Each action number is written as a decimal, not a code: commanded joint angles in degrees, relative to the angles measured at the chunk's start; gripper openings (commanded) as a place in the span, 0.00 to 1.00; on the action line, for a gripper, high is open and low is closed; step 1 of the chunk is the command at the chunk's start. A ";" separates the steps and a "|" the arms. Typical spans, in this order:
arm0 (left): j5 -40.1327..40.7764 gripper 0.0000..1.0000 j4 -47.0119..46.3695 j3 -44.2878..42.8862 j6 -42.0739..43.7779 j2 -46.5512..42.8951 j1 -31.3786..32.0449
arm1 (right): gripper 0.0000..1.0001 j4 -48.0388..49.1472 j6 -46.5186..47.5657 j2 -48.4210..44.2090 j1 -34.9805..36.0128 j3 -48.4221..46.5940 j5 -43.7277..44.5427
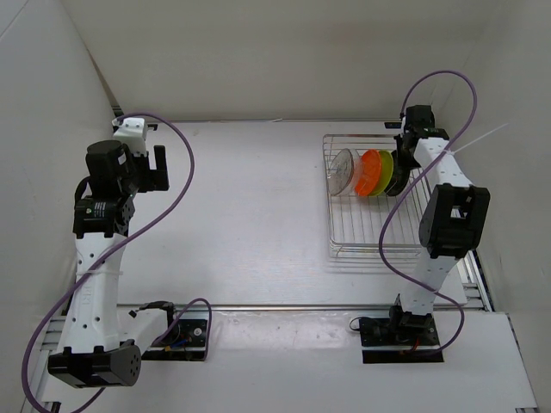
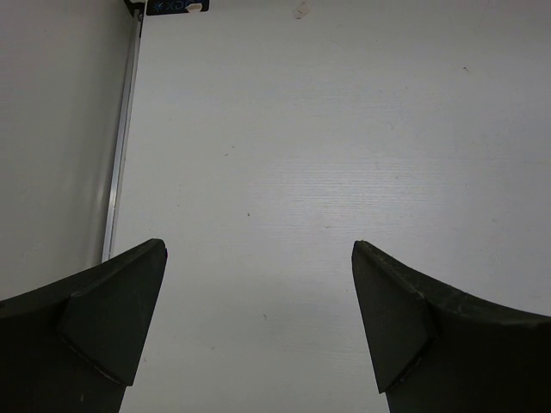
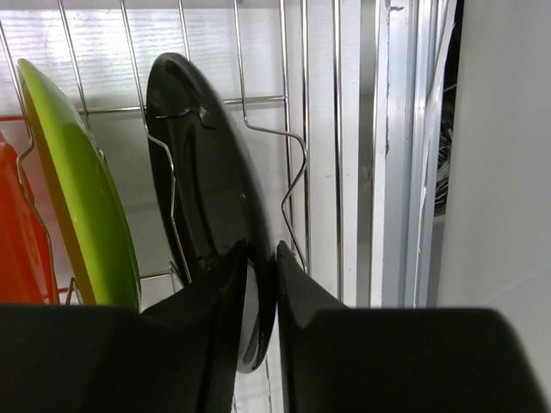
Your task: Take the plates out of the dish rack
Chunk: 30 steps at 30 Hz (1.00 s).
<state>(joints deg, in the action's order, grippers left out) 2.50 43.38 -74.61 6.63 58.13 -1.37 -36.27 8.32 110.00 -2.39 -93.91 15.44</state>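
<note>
Right gripper [image 3: 262,258] pinches the black plate [image 3: 194,163] at its rim. Plate stands on edge at the rack [image 1: 370,255] right end, beside the green plate [image 3: 77,189]. Likely rigid, light, glossy-slick: keep the rim grip, lift straight up. Left gripper [image 2: 258,251] spread, over bare table.

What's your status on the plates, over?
Left hand open above the table. Right hand shut on black plate, in the rack. Green plate, orange plate, clear plate alongside. Way up looks clear.
</note>
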 commanded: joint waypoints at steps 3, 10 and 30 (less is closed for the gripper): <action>0.66 1.00 -1.01 0.25 0.31 -1.26 -0.04 | 0.15 -0.99 0.30 0.13 0.55 -2.77 3.36; 0.13 1.00 -1.01 0.78 0.31 -1.26 -0.04 | 0.08 -2.05 -0.23 -0.48 0.55 -3.30 3.37; 0.13 1.00 -1.54 0.78 0.84 -1.26 -0.04 | 0.00 -8.55 -4.10 -2.86 1.60 -12.08 12.50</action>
<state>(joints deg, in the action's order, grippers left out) 2.52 42.81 -73.93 7.09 57.74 -1.37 -44.23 5.26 109.93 -0.95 -101.86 21.56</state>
